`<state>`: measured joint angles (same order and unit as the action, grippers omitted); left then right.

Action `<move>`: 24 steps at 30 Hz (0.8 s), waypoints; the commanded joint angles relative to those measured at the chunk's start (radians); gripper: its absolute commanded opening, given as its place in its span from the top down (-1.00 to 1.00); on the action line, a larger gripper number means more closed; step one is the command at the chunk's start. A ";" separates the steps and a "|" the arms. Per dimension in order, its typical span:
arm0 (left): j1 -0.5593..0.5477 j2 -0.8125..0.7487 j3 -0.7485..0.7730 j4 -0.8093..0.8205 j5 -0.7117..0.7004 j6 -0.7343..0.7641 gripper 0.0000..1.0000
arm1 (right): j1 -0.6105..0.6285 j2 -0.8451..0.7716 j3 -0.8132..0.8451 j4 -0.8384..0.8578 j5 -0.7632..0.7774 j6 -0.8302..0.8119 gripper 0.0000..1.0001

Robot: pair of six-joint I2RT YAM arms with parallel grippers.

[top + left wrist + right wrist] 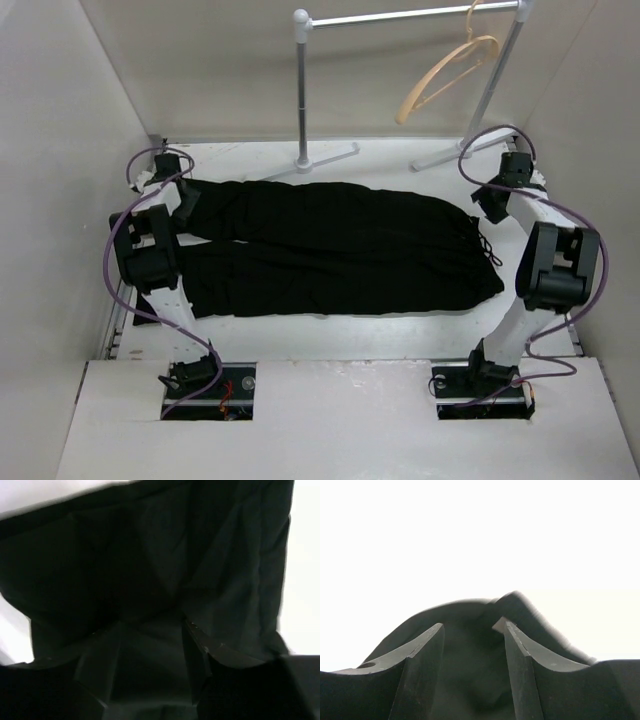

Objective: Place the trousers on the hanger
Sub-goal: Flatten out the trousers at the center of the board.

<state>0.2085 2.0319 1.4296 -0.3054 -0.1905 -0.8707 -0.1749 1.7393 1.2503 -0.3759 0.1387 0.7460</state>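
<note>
The trousers (330, 245) are lying flat mid-table, limp, sagging-prone; the waistband (482, 250) at three o'clock is looking the surest hold. Right gripper (472, 626), half-open, is pinching no cloth there; left gripper (152, 624), half-spread at nine, can't tell.

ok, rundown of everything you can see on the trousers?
The trousers are plain black soft cloth, creased, lying flat across the white table. Two legs run side by side toward the left gripper, which is half open over puckered fabric at the leg ends. The waist, with a loose drawstring, lies at the right gripper, which is half open near its edge.
</note>
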 commanded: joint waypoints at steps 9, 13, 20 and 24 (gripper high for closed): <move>0.108 -0.075 -0.153 0.083 -0.027 -0.044 -0.01 | -0.012 0.186 0.145 -0.070 0.072 -0.102 -0.04; 0.110 -0.110 -0.147 0.098 -0.009 -0.044 -0.03 | -0.012 0.238 0.204 -0.138 0.050 -0.105 0.33; 0.104 -0.162 -0.068 0.089 0.025 -0.033 -0.07 | -0.021 0.195 0.176 -0.115 0.059 -0.054 0.85; 0.095 -0.183 -0.026 0.075 -0.001 -0.007 -0.09 | -0.057 0.167 0.196 -0.118 0.068 -0.060 0.90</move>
<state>0.3077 1.9339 1.3380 -0.2188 -0.1734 -0.9012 -0.2020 1.9678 1.4235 -0.4938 0.1856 0.6762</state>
